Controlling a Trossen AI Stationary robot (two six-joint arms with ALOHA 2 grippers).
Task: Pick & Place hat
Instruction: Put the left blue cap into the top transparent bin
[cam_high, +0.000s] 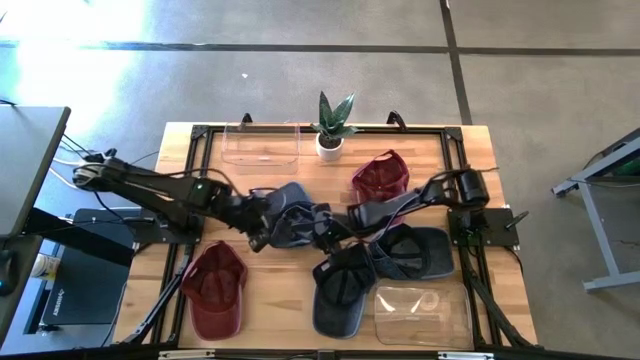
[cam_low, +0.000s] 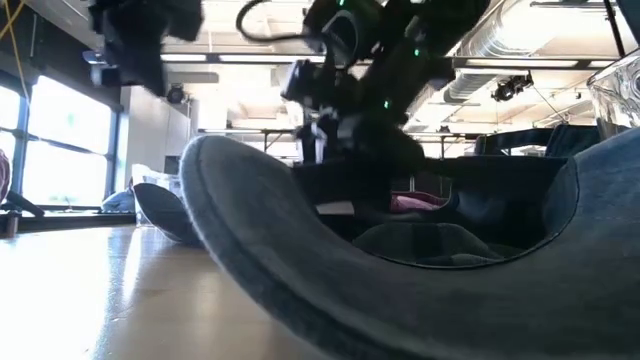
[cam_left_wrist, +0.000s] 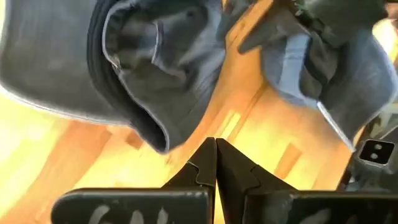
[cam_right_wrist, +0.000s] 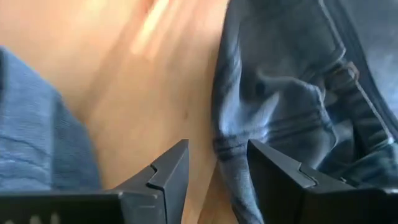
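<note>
Several caps lie on the wooden table. A grey-blue cap (cam_high: 293, 203) sits upside down at the middle, between both arms. My left gripper (cam_high: 266, 233) is at its left side, shut, with its tips (cam_left_wrist: 216, 146) just beside the cap's rim (cam_left_wrist: 155, 134) over bare wood. My right gripper (cam_high: 326, 228) comes in from the right and is open (cam_right_wrist: 217, 165), its fingers straddling the rim (cam_right_wrist: 225, 146) of a blue-grey cap (cam_right_wrist: 286, 87). A second denim cap (cam_right_wrist: 31, 143) lies beside it. My right gripper stands open, low over the wood, with the blue-grey cap's rim (cam_right_wrist: 229, 152) in the gap between its fingers. I cannot tell whether either finger touches the cloth. The cap lies on the table.
A dark red cap (cam_high: 214, 290) lies near left, a red cap (cam_high: 381, 177) far right, and dark blue caps (cam_high: 340, 288) (cam_high: 418, 252) near right. Clear bins stand at the far edge (cam_high: 262, 146) and near right (cam_high: 421, 314). A potted plant (cam_high: 331, 128) stands at the far edge.
</note>
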